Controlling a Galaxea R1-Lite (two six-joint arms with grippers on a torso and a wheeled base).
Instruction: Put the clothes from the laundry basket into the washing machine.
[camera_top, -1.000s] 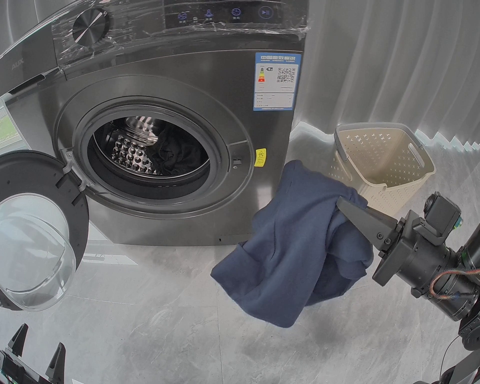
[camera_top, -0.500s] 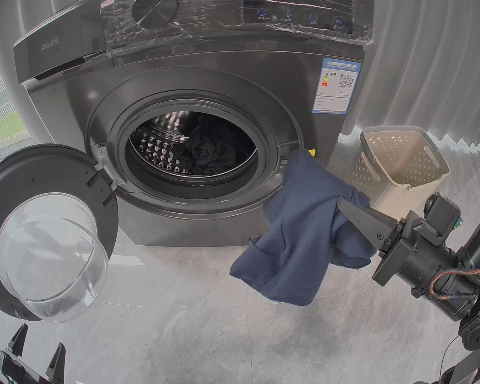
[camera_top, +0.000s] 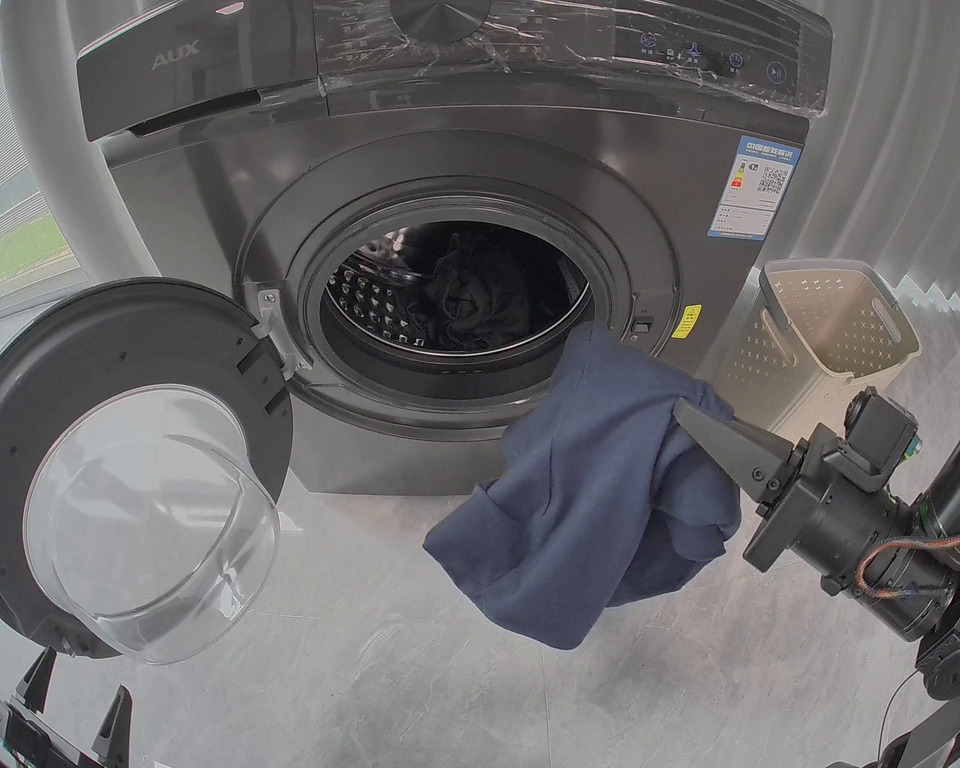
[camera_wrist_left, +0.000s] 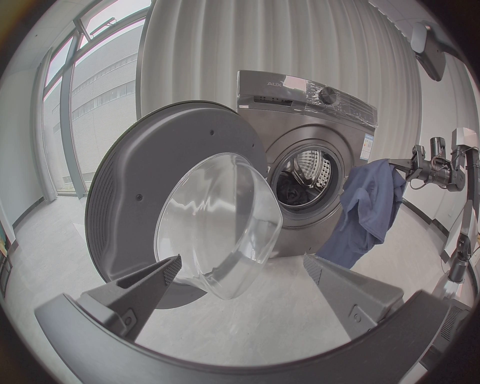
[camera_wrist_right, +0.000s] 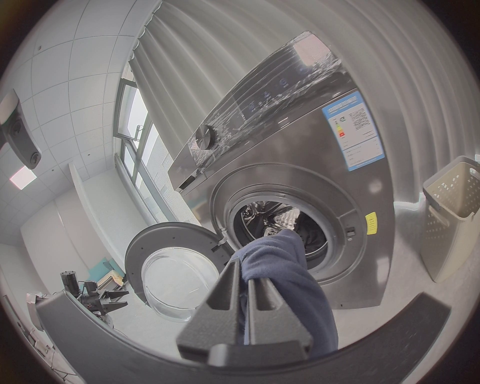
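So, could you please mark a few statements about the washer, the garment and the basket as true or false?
1. The washing machine has its door shut. False: the door stands wide open.
2. The right end effector is shut on the blue garment. True.
3. The laundry basket stands left of the machine. False: it stands to its right.
4. Dark clothing lies in the drum. True.
5. The left end effector grips a towel. False: it is open, holding nothing.
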